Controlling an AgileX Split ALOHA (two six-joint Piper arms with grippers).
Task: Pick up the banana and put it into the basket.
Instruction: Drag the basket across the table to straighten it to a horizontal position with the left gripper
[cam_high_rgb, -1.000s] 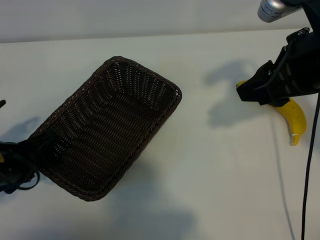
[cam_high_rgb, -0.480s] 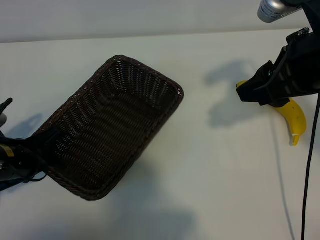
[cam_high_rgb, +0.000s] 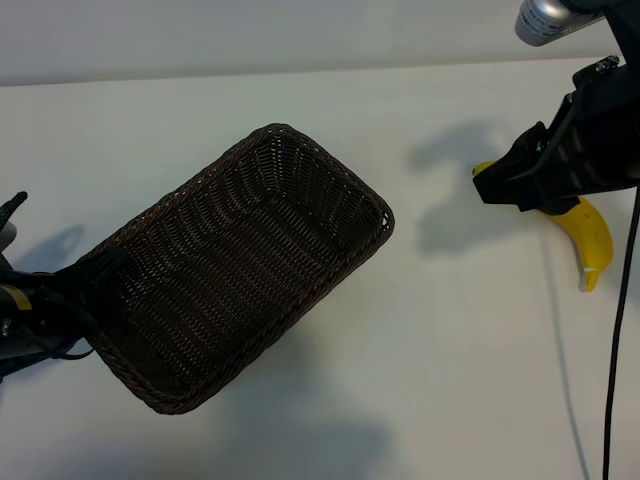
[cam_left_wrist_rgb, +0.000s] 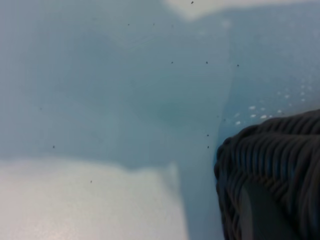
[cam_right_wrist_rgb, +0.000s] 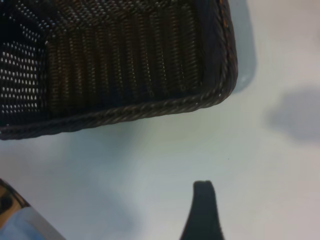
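Two arms at a white counter (cam_high_rgb: 330, 400). Nearest, at the lower left edge, left claw (cam_high_rgb: 95, 285) pinches the near-left braided rim of the dark wicker basket (cam_high_rgb: 250, 260); left wrist view shows that rim close up. Basket lies diagonally across the counter, far corner toward the middle. Farther right, right claw (cam_high_rgb: 490, 185) hangs spread over the banana (cam_high_rgb: 590, 235), whose yellow body lies on the counter, partly hidden, well apart from the basket.

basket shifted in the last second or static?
Yes. The basket has slid toward the banana, which stays put; its far corner now sits nearer the right gripper. The left gripper grips its near rim.
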